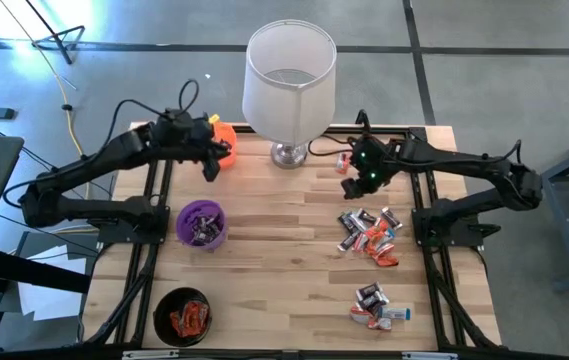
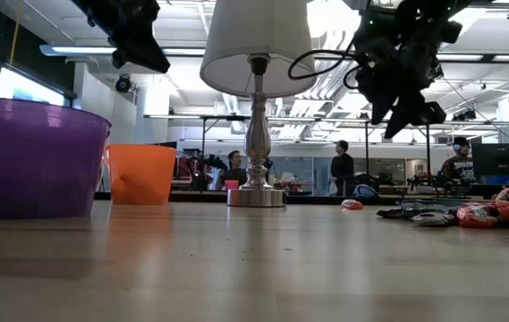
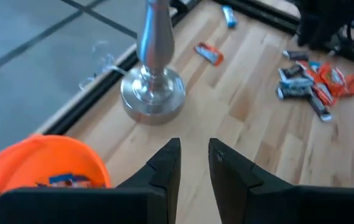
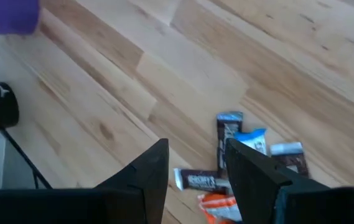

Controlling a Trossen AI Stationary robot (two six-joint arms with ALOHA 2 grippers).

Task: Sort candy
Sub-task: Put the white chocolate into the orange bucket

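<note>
The candy lies in two heaps toward the table's right: a larger one (image 1: 369, 235) and a smaller one (image 1: 379, 305) nearer the near edge. The larger heap also shows in the left wrist view (image 3: 310, 81). A single orange-red sweet (image 3: 209, 54) lies by the lamp base. My left gripper (image 3: 193, 165) hovers open and empty beside the orange cup (image 3: 40, 168), which holds a white-blue sweet (image 3: 68, 180). My right gripper (image 4: 201, 168) hangs open above the table, over the far end of the larger heap, with dark brown and white-blue sweets (image 4: 229, 134) below it.
A table lamp (image 1: 289, 90) stands at the middle of the far edge, its metal base (image 3: 153, 93) between the two grippers. The purple cup (image 1: 201, 222) holds dark sweets and the black cup (image 1: 182, 315) holds orange-red ones. Bare wood lies in the table's middle. People stand in the room behind.
</note>
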